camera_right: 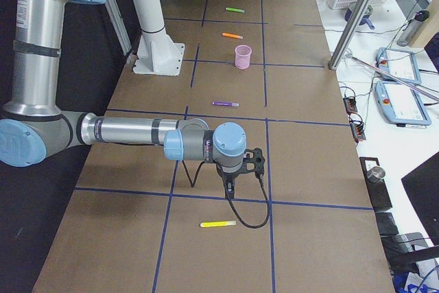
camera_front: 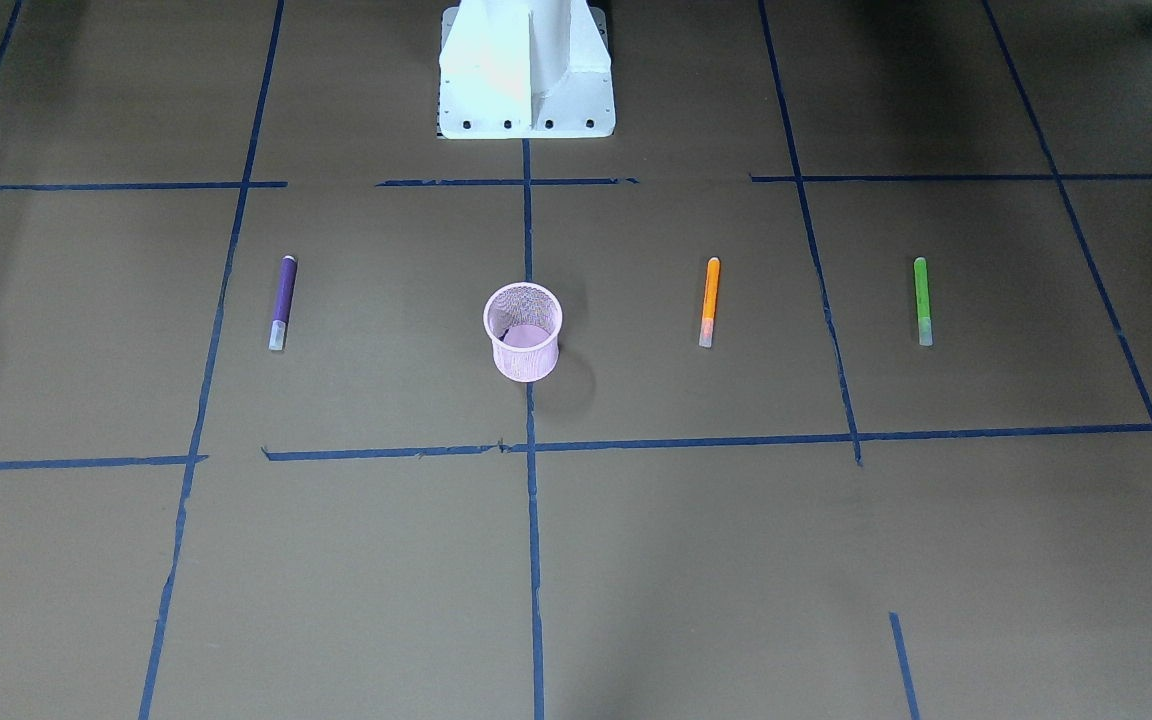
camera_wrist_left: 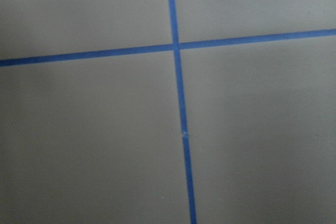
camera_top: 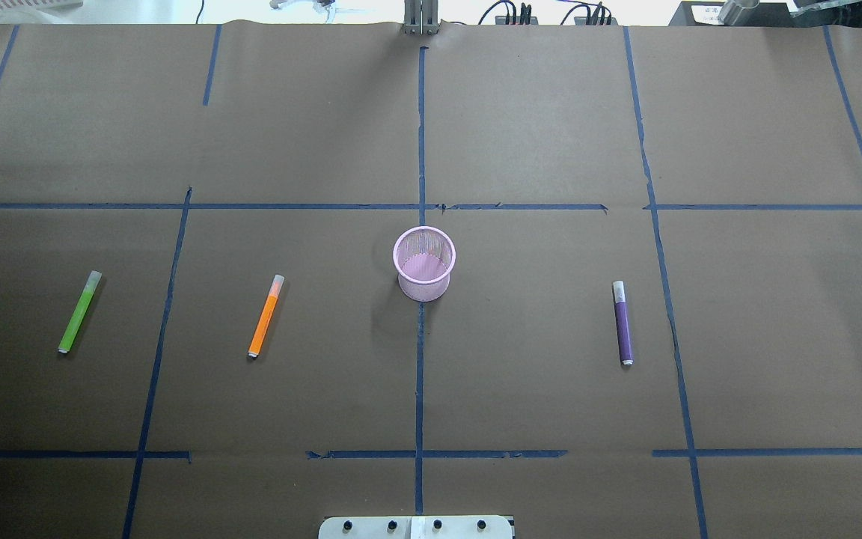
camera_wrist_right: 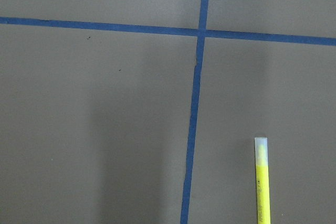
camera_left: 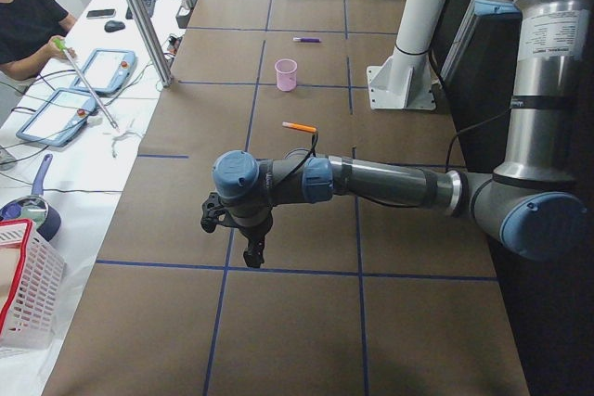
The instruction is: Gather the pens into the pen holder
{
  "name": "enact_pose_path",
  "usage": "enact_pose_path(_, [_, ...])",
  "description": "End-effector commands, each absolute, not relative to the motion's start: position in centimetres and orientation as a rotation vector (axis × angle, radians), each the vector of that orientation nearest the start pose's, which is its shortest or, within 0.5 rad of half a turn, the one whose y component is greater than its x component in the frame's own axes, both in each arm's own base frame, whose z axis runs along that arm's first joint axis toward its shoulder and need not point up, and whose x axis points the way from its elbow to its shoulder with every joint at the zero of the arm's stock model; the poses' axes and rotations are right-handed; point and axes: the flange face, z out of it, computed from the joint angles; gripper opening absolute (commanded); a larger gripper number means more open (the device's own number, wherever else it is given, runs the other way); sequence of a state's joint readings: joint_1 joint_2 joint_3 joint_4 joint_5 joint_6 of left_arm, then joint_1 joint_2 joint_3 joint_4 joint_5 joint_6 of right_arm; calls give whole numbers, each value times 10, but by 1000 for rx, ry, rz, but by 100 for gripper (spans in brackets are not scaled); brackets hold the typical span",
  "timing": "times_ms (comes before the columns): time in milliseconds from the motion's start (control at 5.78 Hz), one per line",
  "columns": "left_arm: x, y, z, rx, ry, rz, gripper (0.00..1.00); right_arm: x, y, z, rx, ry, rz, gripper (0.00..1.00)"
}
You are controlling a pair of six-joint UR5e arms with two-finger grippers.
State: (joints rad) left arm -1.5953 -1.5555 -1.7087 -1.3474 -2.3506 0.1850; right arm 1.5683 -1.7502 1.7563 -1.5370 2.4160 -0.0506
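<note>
Pens numbered four: purple pen (camera_top: pixel 622 323), orange pen (camera_top: pixel 265 315), green pen (camera_top: pixel 79 311), yellow pen (camera_right: pixel 218 224), only the last lying near the right jaws | pen holder (camera_top: pixel 424 263): one | grippers: two, left gripper (camera_left: pixel 252 253) and right gripper (camera_right: pixel 230 184) | tablets (camera_left: pixel 105 70): two | operator (camera_left: pixel 28 20): one

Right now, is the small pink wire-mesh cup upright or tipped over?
Upright. The small pink wire-mesh cup stands on its base, its round open rim facing up, in both the overhead and front-facing views.

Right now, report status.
Left gripper, right gripper: hovering out wide, both open. Pen holder upright, empty. Purple pen, orange pen, green pen, yellow pen flat. Nothing blocking.
</note>
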Motion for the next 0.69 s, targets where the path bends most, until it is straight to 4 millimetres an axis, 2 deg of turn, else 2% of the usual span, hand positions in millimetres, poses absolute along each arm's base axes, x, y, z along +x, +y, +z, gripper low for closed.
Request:
enact_pose_path(0, [-74, -465, 623, -13, 783, 113, 100, 58, -417, 638, 62, -844, -69, 100])
enact_pose_path(173, [-73, -461, 627, -19, 782, 112, 100, 58, -416, 637, 64, -844, -68, 100])
enact_pose_path(346, [-73, -463, 610, 14, 785, 124, 100, 59, -416, 637, 65, -844, -66, 100])
enact_pose_path(519, [-73, -463, 610, 14, 784, 124, 100, 59, -416, 637, 67, -844, -66, 100])
